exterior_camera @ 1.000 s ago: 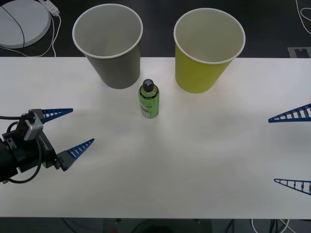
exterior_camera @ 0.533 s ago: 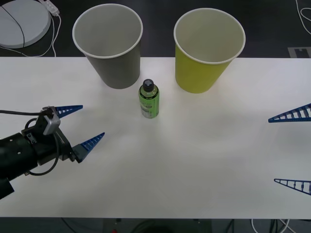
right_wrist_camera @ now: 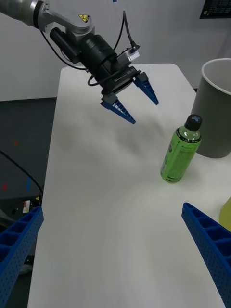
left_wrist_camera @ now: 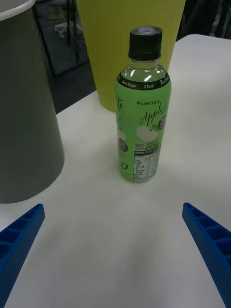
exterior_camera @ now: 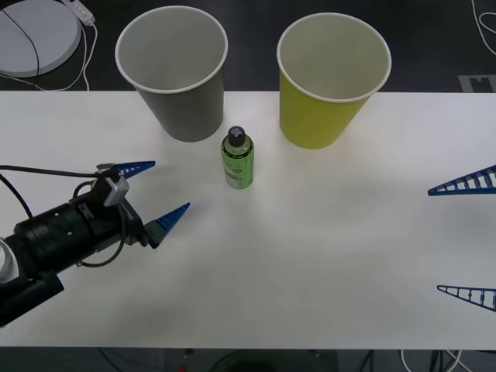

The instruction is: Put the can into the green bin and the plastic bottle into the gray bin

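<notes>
My right gripper [exterior_camera: 465, 240] waits at the table's [exterior_camera: 325, 271] near right edge, fingers spread wide. My left gripper [exterior_camera: 159, 192] hangs over the near-left part, fingers apart and aimed at the plastic bottle [exterior_camera: 238, 159] (a green-labelled, black-capped one), which stands upright just beyond the tips. Farther back stand the gray bin [exterior_camera: 177, 74], left of the bottle, and the green bin [exterior_camera: 329, 81], right of it.

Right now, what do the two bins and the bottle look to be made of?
The gray bin and green bin look like matte paper cups: rolled white rims, white insides. The plastic bottle looks like clear glossy plastic, with a printed green label and black ribbed cap.
</notes>
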Robot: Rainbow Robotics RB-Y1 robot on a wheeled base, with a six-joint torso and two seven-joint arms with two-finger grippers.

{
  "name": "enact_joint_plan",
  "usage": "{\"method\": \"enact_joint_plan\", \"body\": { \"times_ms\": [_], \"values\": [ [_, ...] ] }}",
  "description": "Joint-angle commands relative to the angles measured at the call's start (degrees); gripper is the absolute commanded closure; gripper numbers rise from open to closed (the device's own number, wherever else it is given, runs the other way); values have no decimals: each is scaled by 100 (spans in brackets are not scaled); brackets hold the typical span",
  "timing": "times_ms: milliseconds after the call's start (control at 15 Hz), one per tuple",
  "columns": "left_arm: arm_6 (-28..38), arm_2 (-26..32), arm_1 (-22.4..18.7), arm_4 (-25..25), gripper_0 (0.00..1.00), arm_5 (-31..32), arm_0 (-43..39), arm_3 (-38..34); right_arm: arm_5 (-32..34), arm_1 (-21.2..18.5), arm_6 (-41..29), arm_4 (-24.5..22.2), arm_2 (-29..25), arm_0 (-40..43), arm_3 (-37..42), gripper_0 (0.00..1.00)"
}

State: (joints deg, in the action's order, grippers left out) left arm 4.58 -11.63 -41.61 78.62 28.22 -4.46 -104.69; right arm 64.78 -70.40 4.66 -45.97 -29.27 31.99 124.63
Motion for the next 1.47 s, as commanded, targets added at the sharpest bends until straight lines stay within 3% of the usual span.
{"method": "enact_joint_plan", "body": {
  "times_ms": [67,400,667,1467],
  "values": [
    [25,-253,109,119,0,-115,147,2,0,0,0,0,0,0,0,0],
    [175,-270,170,347,0,-168,226,37,0,0,0,0,0,0,0,0],
    [395,-270,698,1006,0,-168,411,133,0,0,0,0,0,0,0,0],
    [676,-630,1040,1235,0,-273,1097,678,0,0,0,0,0,0,0,0]
  ]
}}
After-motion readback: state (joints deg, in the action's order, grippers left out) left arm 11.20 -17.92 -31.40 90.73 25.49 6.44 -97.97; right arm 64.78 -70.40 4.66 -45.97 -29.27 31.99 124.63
